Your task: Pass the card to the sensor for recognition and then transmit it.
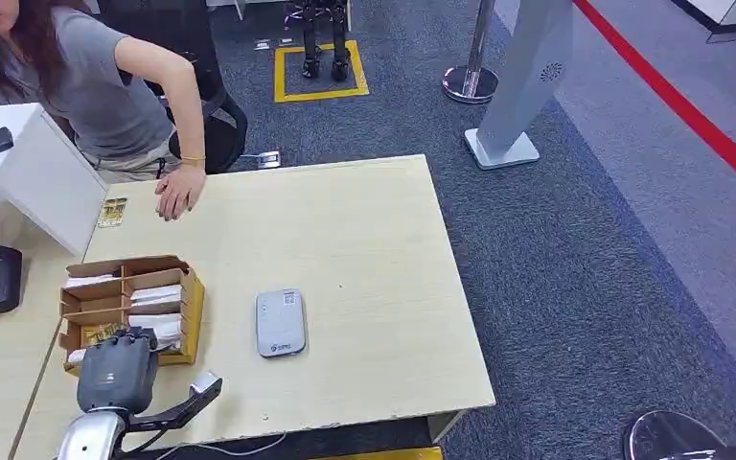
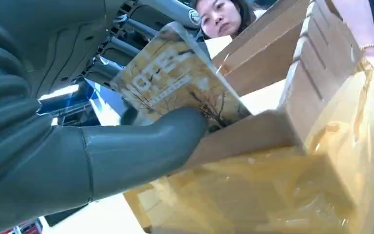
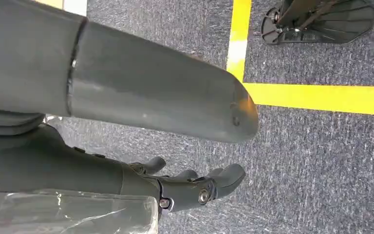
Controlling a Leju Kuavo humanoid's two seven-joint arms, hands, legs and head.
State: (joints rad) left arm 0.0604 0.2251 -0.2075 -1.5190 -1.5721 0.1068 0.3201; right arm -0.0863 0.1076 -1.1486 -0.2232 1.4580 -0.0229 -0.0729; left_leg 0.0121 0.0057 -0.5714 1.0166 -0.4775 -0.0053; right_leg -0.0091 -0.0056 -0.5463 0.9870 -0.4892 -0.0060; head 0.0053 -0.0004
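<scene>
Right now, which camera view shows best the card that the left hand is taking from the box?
The left wrist view: the card is large there, pinched by the left hand above the box. In the head view the hand covers it. The right wrist view faces the floor.

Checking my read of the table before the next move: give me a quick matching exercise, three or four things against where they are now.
Things:
1. card
2. sensor
3. cardboard box
4. person's hand

Places:
A. flat on the far table edge
B. pinched in the left hand
C. table middle, lying flat
D. near-left of the table, beside the sensor

Pairs: 1-B, 2-C, 3-D, 4-A
</scene>
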